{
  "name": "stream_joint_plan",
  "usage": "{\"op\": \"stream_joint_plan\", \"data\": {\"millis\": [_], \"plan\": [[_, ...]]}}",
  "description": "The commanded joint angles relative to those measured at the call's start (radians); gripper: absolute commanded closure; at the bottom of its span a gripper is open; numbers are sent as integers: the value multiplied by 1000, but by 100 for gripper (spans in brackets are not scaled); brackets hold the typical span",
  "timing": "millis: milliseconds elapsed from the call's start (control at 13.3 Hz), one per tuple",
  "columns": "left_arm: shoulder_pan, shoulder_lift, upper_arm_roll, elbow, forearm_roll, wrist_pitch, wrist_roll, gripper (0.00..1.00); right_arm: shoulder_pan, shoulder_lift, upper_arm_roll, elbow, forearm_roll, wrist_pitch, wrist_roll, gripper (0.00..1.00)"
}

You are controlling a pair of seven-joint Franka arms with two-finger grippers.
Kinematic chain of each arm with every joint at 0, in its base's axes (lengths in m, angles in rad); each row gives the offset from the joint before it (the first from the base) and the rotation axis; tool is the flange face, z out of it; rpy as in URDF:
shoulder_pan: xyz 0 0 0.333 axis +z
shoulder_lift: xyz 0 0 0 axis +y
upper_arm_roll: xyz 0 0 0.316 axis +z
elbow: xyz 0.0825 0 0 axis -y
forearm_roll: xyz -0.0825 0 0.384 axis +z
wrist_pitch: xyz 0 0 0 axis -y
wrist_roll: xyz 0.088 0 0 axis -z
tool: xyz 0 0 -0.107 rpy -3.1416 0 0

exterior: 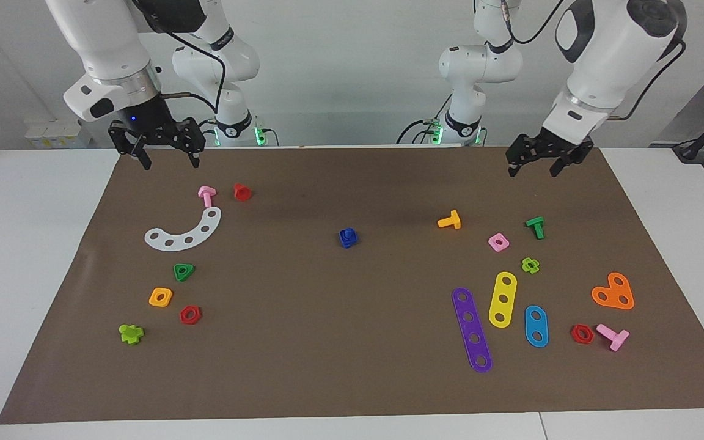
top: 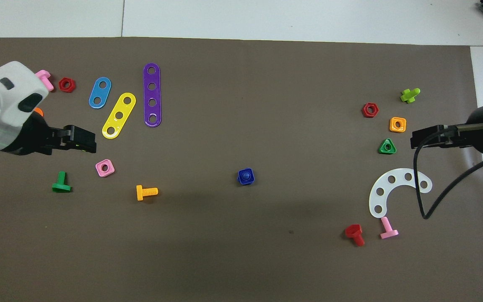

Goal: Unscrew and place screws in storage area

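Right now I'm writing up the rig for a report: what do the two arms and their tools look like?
Both arms have glossy white rounded shells with dark grey joint patches. Each ends in a silver band, a black wrist section and a black two-finger tool: the left tool, the right tool. A black cable loops beside the right wrist. Green lights glow at both bases.

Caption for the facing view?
Both hands, left and right, hang open above the mat; blue screw sits untouched mid-mat.
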Motion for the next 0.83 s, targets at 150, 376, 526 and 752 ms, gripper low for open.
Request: {"op": "stream_joint_plan", "data": {"millis": [150,376,526,752], "plan": [[-280,172,14,0,-40,308,-372,0,-4,-27,10,-30,-31,13,16,0],[-402,304,16,38,-34,430,-438,1,-4,-27,17,-28,-33,13,16,0],[-480,401,20,47,-17,495,-483,5,-4,-28,22,-28,-31,13,16,0],[-528,444,20,20,11,556,-491,9,-5,-28,22,-24,-19,11,18,0]]}}
